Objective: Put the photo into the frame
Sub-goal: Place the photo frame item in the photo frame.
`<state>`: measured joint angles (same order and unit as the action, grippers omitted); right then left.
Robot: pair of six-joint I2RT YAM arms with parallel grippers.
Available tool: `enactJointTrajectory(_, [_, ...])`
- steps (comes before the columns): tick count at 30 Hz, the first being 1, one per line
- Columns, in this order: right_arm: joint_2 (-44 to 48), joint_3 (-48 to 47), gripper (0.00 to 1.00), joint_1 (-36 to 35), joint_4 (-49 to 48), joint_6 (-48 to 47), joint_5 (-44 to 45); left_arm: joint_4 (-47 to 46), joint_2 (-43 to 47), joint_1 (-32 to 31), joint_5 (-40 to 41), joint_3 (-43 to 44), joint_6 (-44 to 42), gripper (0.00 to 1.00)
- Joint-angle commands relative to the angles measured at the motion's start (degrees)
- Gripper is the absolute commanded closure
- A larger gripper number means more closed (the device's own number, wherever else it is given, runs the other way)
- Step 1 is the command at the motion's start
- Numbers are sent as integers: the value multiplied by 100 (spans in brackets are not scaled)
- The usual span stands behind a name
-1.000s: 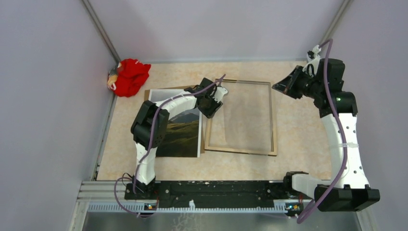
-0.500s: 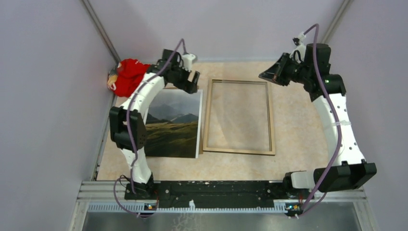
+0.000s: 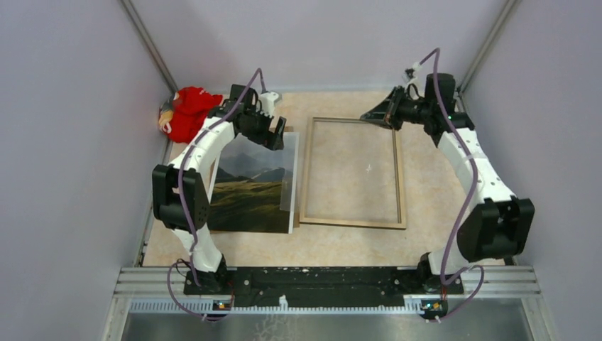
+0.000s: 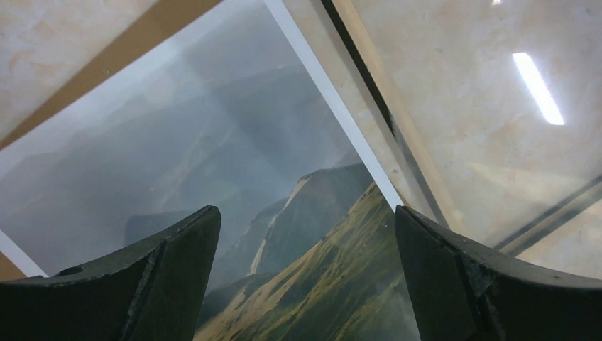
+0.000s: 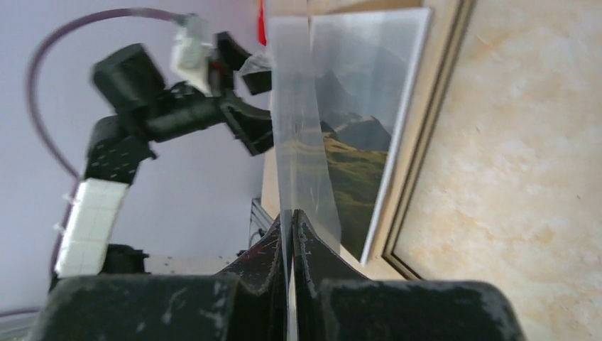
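Right fingers (image 5: pixel 264 266) are pinched tight on the clear pane (image 5: pixel 299 128), holding it up over the frame (image 3: pixel 400 177). The left gripper (image 3: pixel 272 133) hangs spread wide above the photo (image 3: pixel 255 188), which lies face up just left of the frame. Looks like the opening-up step to me. Next the left gripper needs a grip on a photo edge, then has to slide it across.

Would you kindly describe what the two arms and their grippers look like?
Both the left arm and the right arm have white link shells between bulky black joint housings. A purple cable loops along each. The left gripper and the right gripper have matte black, wedge-shaped fingers.
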<state>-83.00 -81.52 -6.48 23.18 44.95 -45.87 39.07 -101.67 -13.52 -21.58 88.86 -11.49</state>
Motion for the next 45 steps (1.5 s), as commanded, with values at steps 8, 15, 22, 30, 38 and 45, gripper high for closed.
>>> enactJointTrajectory(8, [-1280, 819, 100, 314, -7, -1207, 332, -267, -212, -24, 23, -577, -185, 4])
enactJointTrajectory(15, [-1786, 615, 100, 332, 797, -2006, 1361, -436, -277, -190, 345, -956, -467, 4])
enactJointTrajectory(22, [-1895, 1109, 77, 350, 363, -1842, 1617, -603, -280, -773, 643, -1362, -636, 6])
enactJointTrajectory(30, [-1701, 2005, 44, 424, -416, -1377, 1318, -742, -413, -1056, 899, -1595, -650, 10])
enactJointTrajectory(38, [-1373, 2705, 28, 429, -409, -1374, 2062, -757, -438, -1065, 882, -1654, -682, 13])
enactJointTrajectory(45, [-461, 3274, 23, 242, -41, -1301, 2720, -751, -459, -1065, 836, -1669, -687, 14])
